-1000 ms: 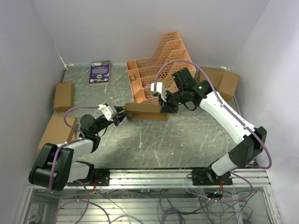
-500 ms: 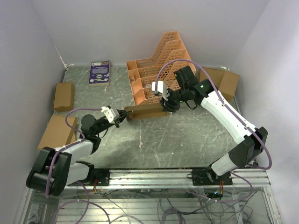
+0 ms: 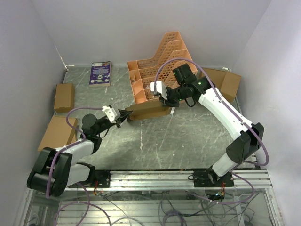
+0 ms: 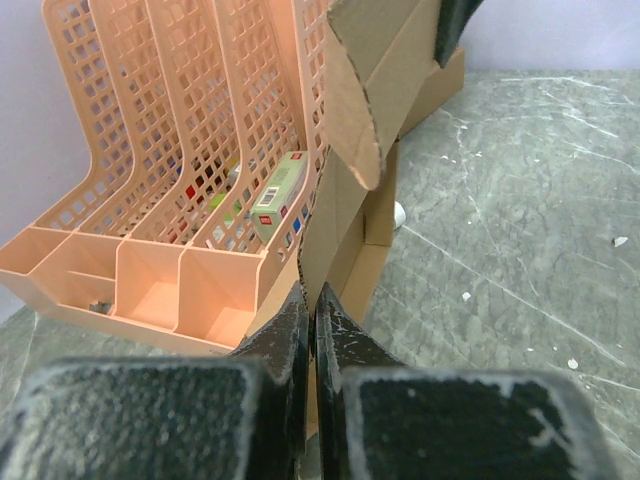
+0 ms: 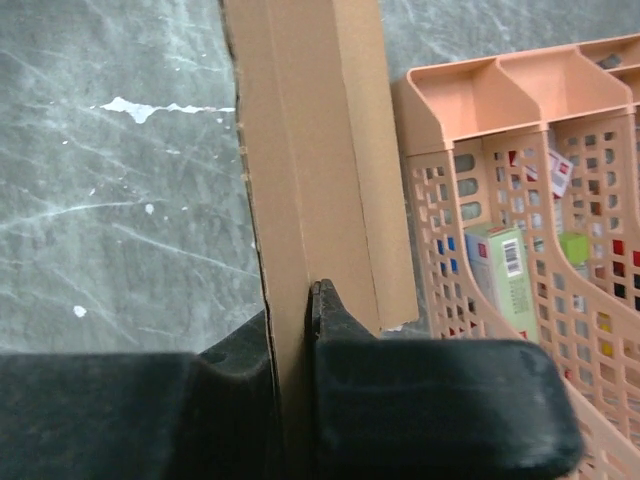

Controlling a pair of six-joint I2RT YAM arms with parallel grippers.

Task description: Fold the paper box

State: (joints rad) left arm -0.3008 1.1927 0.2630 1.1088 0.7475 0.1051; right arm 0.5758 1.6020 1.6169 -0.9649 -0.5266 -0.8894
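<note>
Paper box (image 3: 146,109) runs lengthwise left-right, right end farther back.

The top camera looks down from above and behind both arms, far off. The wrist cameras sit close behind the left gripper (image 4: 312,305) and right gripper (image 5: 292,310), facing forward. Both show the paper box (image 4: 352,150) and orange rack (image 4: 180,160) ahead of each claw.

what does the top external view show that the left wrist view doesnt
Only the top external view: most of the right tool at the paper box's far end, a purple book, and three other cardboard boxes near the walls. Only the left wrist view: a barcoded packet inside the orange file rack. Both: the left tool shut on the paper box, the rack just beyond it.
</note>
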